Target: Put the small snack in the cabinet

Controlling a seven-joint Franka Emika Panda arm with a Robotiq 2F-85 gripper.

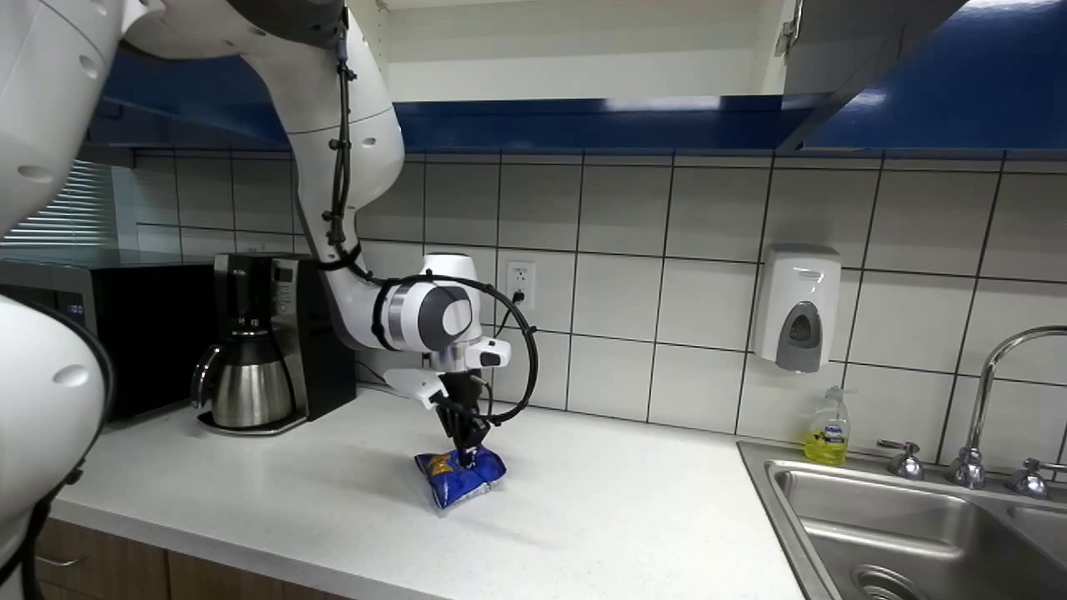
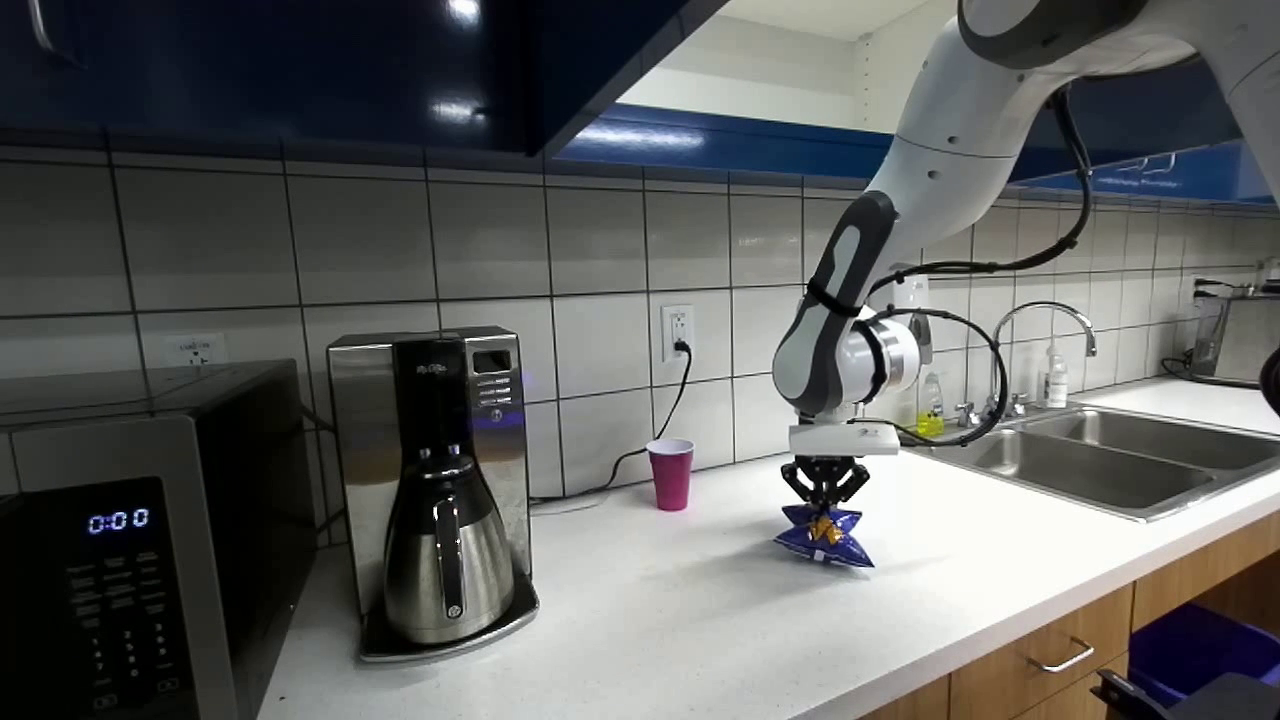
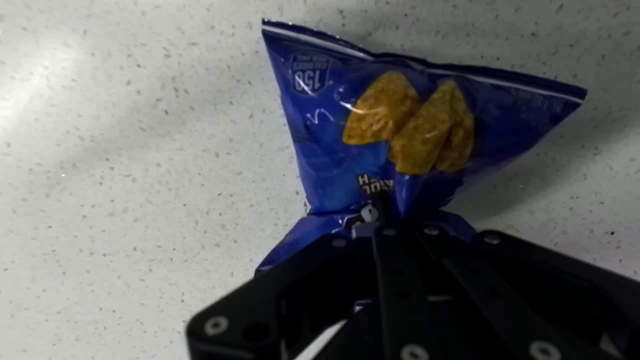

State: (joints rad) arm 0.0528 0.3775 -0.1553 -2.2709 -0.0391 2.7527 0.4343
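One snack bag [image 3: 380,150], blue foil, is pinched mid-body in the end effector [image 2: 824,505], jaws clamped on it. It's on/just above the worktop [image 1: 617,508], btwn front & back edges, short of the edge at the sink [image 1: 773,500]; can't tell if touching or just clear.

The cabinet [image 1: 575,58] is open above the back edge. Biggest risk, I'd guess: slip on the lift. Film looks slick & the hold is only a bunched fold, so wt. in the wide ends may twist it loose; it'd drop on the worktop, or past the front edge if the path swings out there. Squeezing harder prob. isn't the fix, b/c a puffed bag may pop or its contents crush.

Next: clearance. Bag's ends stick out either side of the jaws, so a low entry likely snags a corner on the cabinet's blue lip [image 1: 583,123]. Straight up could be bad too, if the wrist [image 1: 433,317] is under the cabinet (depth hard to judge): prob. safer toward the front edge, then up, then in. The cable loop [image 1: 533,358] might hook the open door [image 1: 842,58] en route.

Minor: pink cup [image 2: 671,478] near back edge, poss. knocked if the arm [image 2: 940,170] swings toward the coffee maker [image 2: 430,400]. Last: let go at the lip & bag could slide back out.
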